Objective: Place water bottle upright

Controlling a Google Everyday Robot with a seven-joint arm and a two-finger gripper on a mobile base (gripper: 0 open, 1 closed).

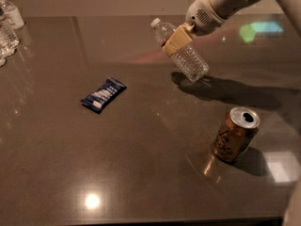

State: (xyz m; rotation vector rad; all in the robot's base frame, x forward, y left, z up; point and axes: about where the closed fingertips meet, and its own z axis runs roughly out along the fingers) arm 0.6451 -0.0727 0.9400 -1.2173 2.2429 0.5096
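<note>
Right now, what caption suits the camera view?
Gripper grasps the tilted water bottle over the dark table; gold can stands nearer, blue packet lies left.

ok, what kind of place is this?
Likely an office break-room counter: dark polished countertop, drink can, snack packet. The gripper, just right of centre, holds the water bottle tilted.

Tan gripper [178, 39] just right of centre on clear ribbed bottle [190, 62], white cap [154, 22]; gold can [233, 135]; blue wrapper [103, 94]; dark brown table [141, 173].
</note>
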